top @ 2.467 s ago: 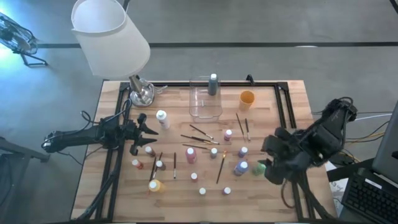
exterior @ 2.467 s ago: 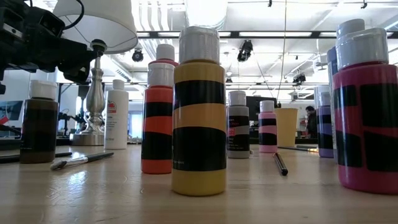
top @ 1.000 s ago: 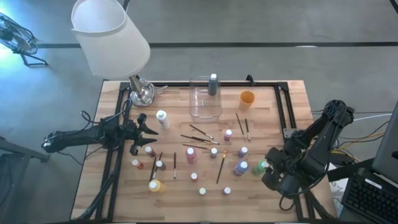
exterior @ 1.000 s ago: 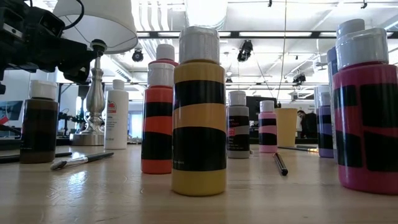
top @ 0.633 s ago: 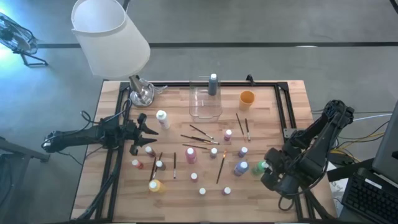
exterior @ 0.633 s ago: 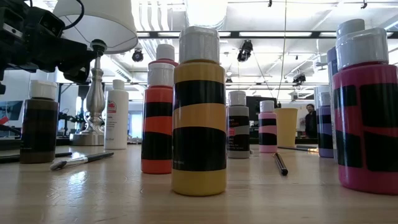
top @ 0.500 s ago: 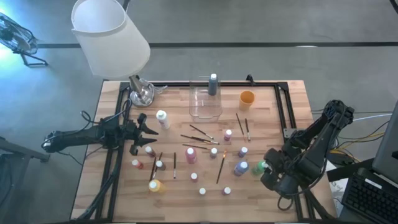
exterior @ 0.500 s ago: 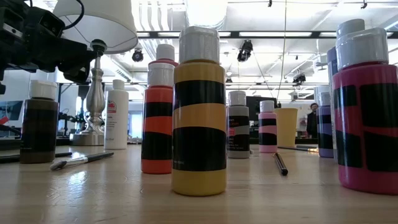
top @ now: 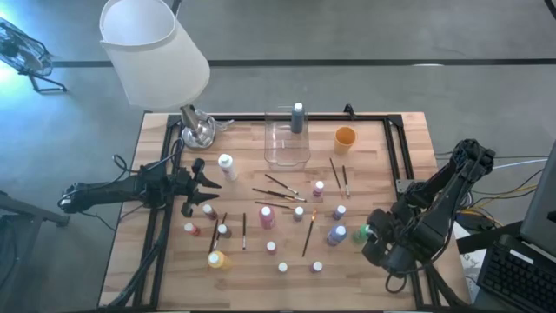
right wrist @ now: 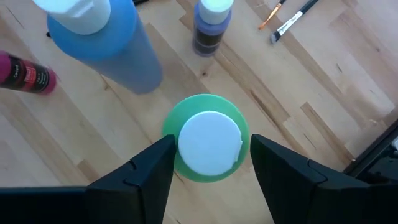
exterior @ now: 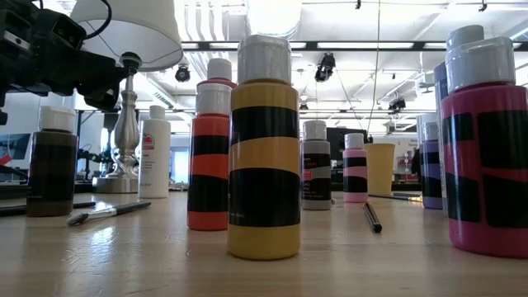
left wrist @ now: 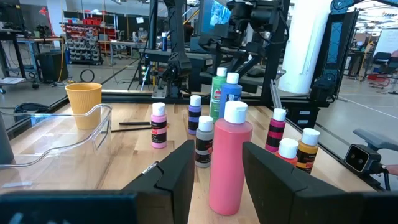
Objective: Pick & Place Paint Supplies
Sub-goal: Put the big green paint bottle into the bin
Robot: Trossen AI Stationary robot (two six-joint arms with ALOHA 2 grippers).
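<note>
Green and white fill the right wrist view: a green paint bottle [right wrist: 208, 144] with a white cap stands upright directly under the right claw [right wrist: 208, 163], whose two dark fingers [right wrist: 152, 168] stand open on either side of the cap, with a gap on each side, not gripping it. From above, the right claw [top: 375, 239] hangs over the counter's [top: 252, 261] right edge, where the green bottle [top: 365, 233] is partly hidden beneath it. Just beside the green bottle stand a tall blue bottle [right wrist: 102, 46] and a small purple bottle [right wrist: 211, 28], with two paintbrushes [right wrist: 289, 17] lying on the wood farther off.

The left claw [left wrist: 215, 163] waits at the counter's left side, its fingers apart with a tall pink bottle [left wrist: 229, 160] standing in front of the gap, untouched. In the high view the left claw [top: 201, 187] sits near a white bottle [top: 228, 165].

Small white-capped bottles and dark-handled brushes [top: 278, 189] lie scattered over the middle of the counter. A yellow bottle [exterior: 264, 148] and a dark pink bottle [exterior: 209, 158] stand closest to the low camera. Toward the back stand a clear plastic box [top: 287, 143], an orange cup [top: 345, 136] and a lamp [top: 155, 54].
</note>
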